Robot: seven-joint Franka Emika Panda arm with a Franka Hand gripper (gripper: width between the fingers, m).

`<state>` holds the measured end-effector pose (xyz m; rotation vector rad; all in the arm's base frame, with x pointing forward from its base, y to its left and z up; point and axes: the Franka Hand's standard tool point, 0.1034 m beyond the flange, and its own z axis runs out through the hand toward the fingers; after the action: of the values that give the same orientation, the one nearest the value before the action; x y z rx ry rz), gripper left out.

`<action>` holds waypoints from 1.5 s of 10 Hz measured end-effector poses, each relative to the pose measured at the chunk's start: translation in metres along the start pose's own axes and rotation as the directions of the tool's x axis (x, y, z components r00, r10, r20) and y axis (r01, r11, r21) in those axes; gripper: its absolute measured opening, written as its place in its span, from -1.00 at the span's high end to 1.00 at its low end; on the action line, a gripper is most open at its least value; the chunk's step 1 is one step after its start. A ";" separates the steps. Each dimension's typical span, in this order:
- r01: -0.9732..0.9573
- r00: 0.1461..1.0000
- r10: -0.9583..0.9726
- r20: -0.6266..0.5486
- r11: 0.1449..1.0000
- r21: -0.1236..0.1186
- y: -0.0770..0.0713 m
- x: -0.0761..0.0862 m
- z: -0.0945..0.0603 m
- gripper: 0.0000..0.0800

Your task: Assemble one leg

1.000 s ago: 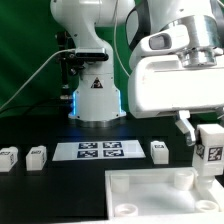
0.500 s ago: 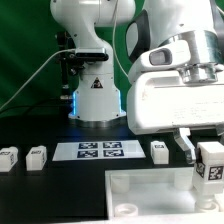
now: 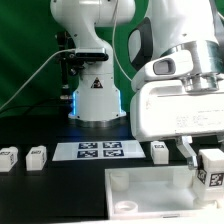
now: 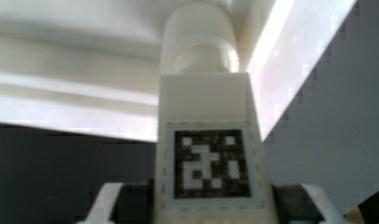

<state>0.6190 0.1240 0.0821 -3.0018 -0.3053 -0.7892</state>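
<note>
My gripper [image 3: 203, 160] is at the exterior view's right, shut on a leg [image 3: 211, 166], a white block with a black-and-white tag, held upright over the right near corner of the white tray-like panel [image 3: 140, 190]. In the wrist view the leg [image 4: 211, 120] fills the middle, clamped between my fingers [image 4: 124, 203], its far end close to the white panel [image 4: 79, 90]. Three more legs stand on the table: two at the exterior view's left [image 3: 9, 157] [image 3: 36, 156] and one right of the marker board [image 3: 159, 150].
The marker board [image 3: 98, 150] lies flat in front of the robot base [image 3: 96, 95]. The black table runs to the near edge. A green backdrop stands behind.
My gripper has moved down with the leg, bringing it closer to the panel's right near corner.
</note>
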 end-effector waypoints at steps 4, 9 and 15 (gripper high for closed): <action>-0.007 0.994 0.006 -0.112 1.000 -0.005 0.001 -0.002 0.003 0.27; 0.018 0.996 -0.019 -0.092 1.000 -0.007 0.001 -0.005 0.005 -0.53; 0.046 0.995 -0.047 -0.091 0.999 -0.010 0.001 -0.006 0.006 -0.62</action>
<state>0.6171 0.1227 0.0744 -2.9647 -0.3716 -0.9296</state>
